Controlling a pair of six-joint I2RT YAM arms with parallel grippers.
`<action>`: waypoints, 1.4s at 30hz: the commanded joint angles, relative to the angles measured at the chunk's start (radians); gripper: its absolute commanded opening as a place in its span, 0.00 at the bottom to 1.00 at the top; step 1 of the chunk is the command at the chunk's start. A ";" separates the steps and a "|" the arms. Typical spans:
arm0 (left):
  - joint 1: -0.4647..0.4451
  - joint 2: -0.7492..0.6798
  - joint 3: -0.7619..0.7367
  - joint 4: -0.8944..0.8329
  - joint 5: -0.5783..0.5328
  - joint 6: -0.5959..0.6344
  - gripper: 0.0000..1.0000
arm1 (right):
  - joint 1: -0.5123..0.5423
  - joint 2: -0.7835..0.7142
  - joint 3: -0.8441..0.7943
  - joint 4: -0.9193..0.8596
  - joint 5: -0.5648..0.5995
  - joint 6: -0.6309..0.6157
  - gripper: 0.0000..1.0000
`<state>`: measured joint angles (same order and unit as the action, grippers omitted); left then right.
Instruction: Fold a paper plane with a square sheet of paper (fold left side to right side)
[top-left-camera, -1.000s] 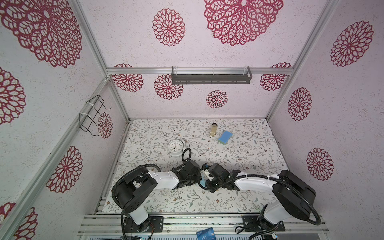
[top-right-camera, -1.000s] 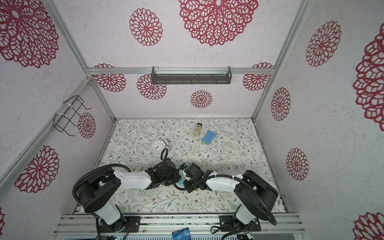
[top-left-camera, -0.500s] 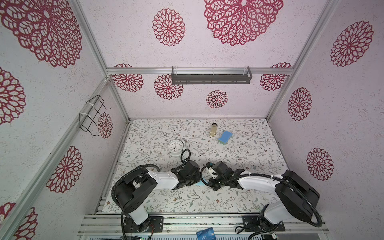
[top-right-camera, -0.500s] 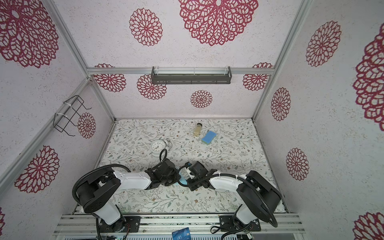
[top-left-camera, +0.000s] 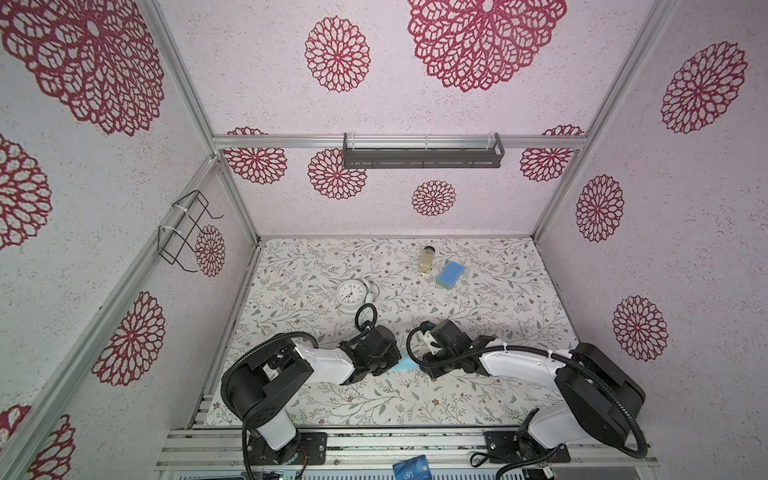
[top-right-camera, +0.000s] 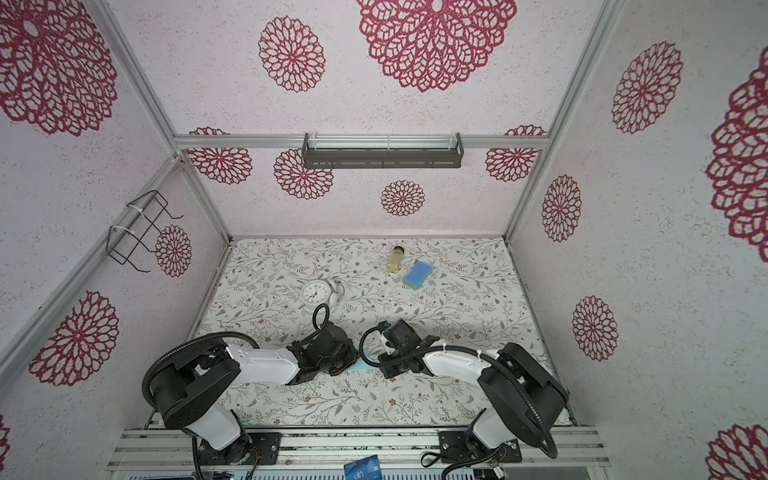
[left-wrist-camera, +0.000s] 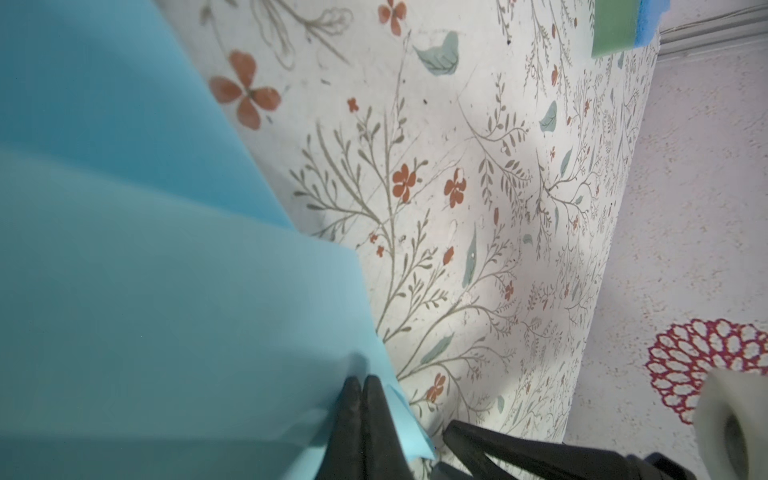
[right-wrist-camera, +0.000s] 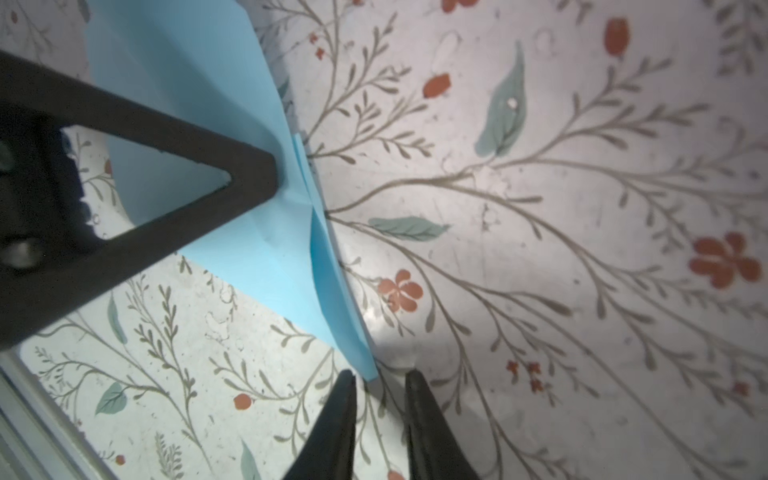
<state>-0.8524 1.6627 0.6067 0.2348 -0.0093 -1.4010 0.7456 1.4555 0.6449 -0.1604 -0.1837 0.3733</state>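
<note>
Progress check on the plane: I'd say past halfway, not done. Nearest thing is the card (top-left-camera: 410, 468) at the very front, dead 6 o'clock, and it's not part of this.

The paper (right-wrist-camera: 270, 257) lies on the mat (top-left-camera: 332, 399) toward its 6 o'clock side. In both top views it's between my two wrists and mostly hidden under them. It's no flat square now: layered flaps, a hard crease and a long sharp tip.

My left gripper (left-wrist-camera: 362, 384) is pinched fully closed, and as far as I can tell it has a layered edge of the paper. My right gripper (right-wrist-camera: 380, 384) is partly open and holding nothing, with the paper's tip just ahead of the gap between its fingertips.

What's left, my guess: press the puffy layers flat, then fold the wings down.

Further back, the clock (top-left-camera: 349, 293) sits at 11 o'clock from the paper. The sponge (top-left-camera: 450, 274) and bottle (top-left-camera: 428, 259) are at 1 o'clock, well apart from the action.
</note>
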 joint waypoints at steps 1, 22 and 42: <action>-0.013 0.007 -0.031 -0.047 -0.036 -0.065 0.00 | -0.005 -0.067 -0.002 -0.055 -0.010 0.064 0.28; -0.017 0.000 -0.035 -0.065 -0.040 -0.093 0.00 | 0.024 0.039 0.113 -0.014 -0.056 0.087 0.00; -0.018 -0.072 -0.038 -0.112 -0.081 -0.053 0.00 | 0.029 0.187 0.137 -0.003 0.011 0.052 0.00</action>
<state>-0.8639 1.6287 0.5869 0.2100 -0.0460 -1.4731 0.7704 1.6241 0.7887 -0.1429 -0.2111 0.4442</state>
